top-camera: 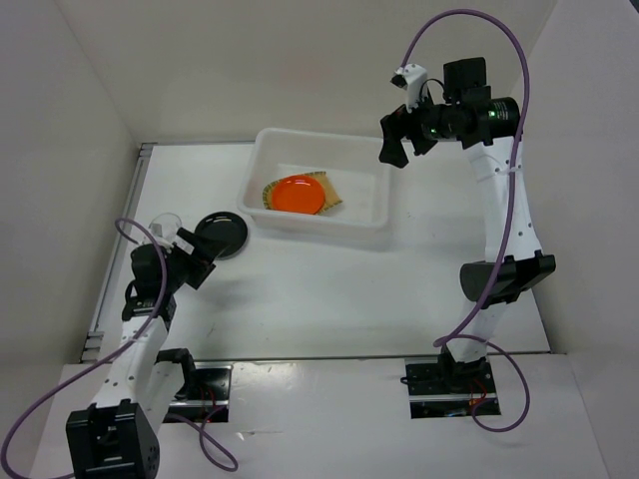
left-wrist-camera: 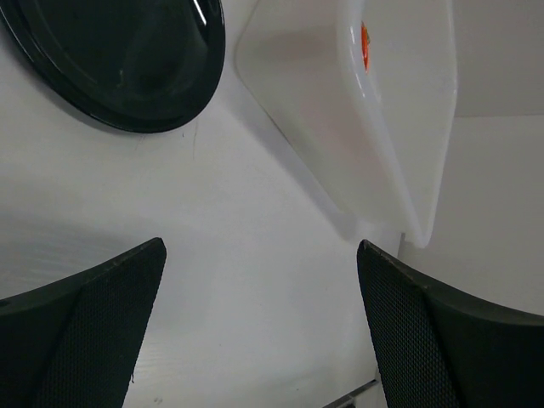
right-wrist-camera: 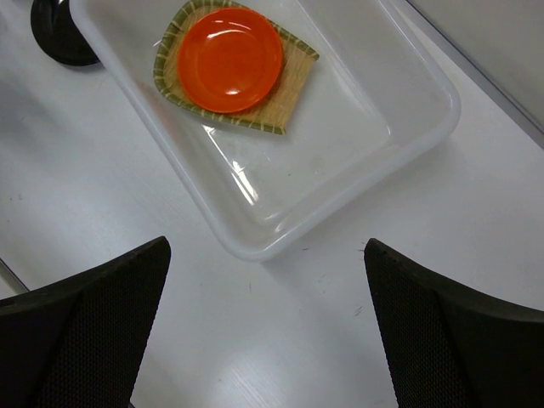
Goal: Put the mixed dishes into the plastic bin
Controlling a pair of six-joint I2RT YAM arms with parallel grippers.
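Left gripper [left-wrist-camera: 261, 246]: we see the jaws spread wide with nothing between them, low over the table [top-camera: 329, 299] beside the black plate.
Right gripper [right-wrist-camera: 268, 245]: here too the jaws are wide apart and empty. It is held high by the bin's far right corner, looking down into it.
Plastic bin [top-camera: 319, 232]: it sits on the table toward the far side, roughly between the two arms.
Bamboo tray [top-camera: 332, 198]: it lies flat on the bin's floor, in the left part.
Orange plate [top-camera: 296, 195]: it rests on top of the tray, inside the bin.
Black plate [top-camera: 222, 235]: we find it on the table outside the bin, just beside the near left corner, with a gap between them.
Clear cup [top-camera: 166, 226]: it is on the table left of the black plate, close to the left gripper and hard to make out.
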